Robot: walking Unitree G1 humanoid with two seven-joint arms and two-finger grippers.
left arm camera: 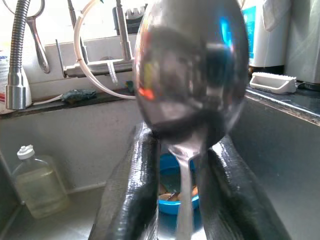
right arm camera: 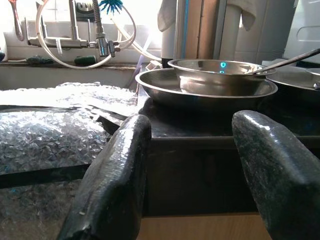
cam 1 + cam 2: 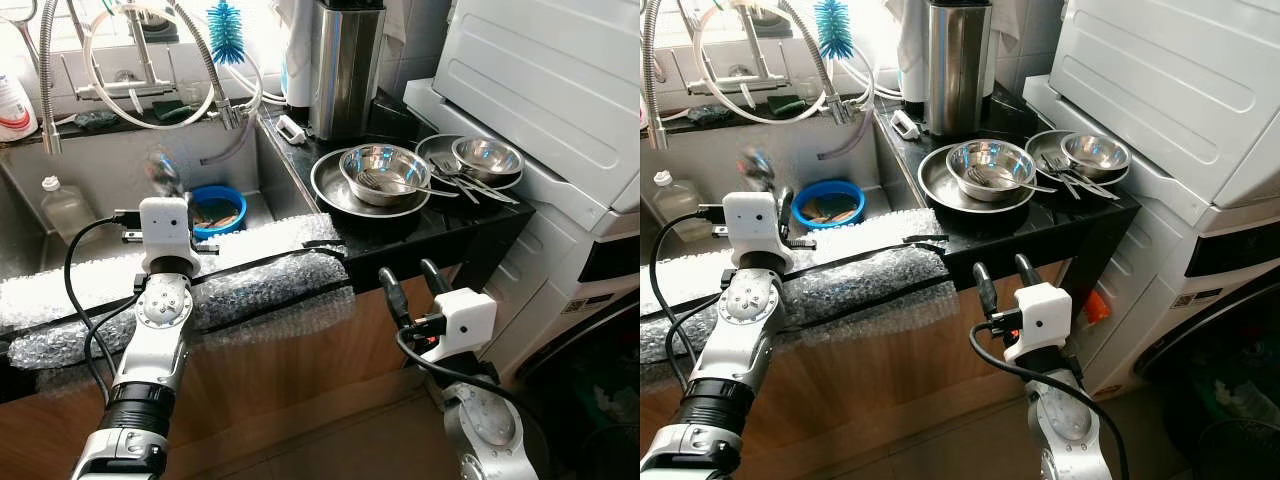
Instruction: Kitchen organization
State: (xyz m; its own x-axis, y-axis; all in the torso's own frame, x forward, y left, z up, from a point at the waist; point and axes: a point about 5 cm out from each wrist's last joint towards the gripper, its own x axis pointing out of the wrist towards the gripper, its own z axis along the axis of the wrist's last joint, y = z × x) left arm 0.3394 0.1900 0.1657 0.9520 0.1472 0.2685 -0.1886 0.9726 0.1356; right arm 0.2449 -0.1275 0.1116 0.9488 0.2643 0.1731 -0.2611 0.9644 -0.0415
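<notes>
A blue bottle brush hangs by the window above the sink's hoses. A tall steel canister stands at the back of the black counter. A white washing machine sits just beside that counter. Bubble wrap covers the sink's front edge, and a clear plastic bottle stands inside the basin

A shiny steel spoon stands upright, bowl up, over the sink.

No text, label or number is clear enough to read.
</notes>
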